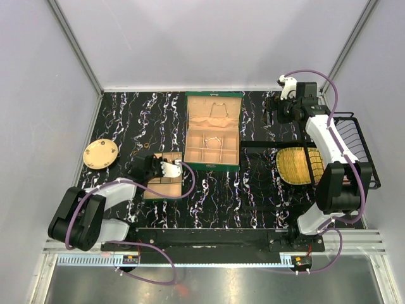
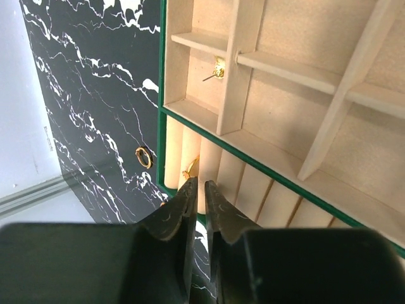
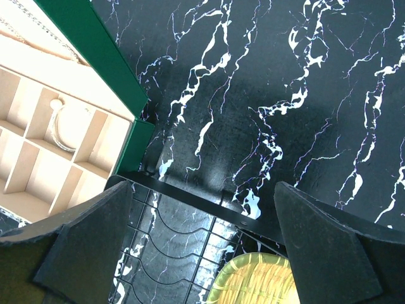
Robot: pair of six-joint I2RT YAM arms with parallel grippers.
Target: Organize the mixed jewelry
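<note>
Where we stand: partly sorted, we judge.
Left tool [image 2: 201,183]: barely parted, gripping nothing, at the green box's [image 2: 162,63] ring rolls, beside a gold ring [image 2: 190,168].
Left to do: two loose rings [image 2: 144,156] on the tabletop [image 2: 95,95].
Already in: stud [image 2: 218,68], bracelet [image 3: 63,126], chain [image 1: 218,109].
Right tool [image 3: 204,185]: wide open, empty.

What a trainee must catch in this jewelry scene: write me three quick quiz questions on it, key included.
1. True or false: the right gripper is shut on a necklace.
2. The whitish bracelet lies: A) on a round disc; B) in a compartment of the green box; C) on a woven mat.
3. Name a small item lying on the marble table just outside the box in the left wrist view.
Key: 1 false, its jaws stand wide open and empty; 2 B; 3 a gold ring.
</note>
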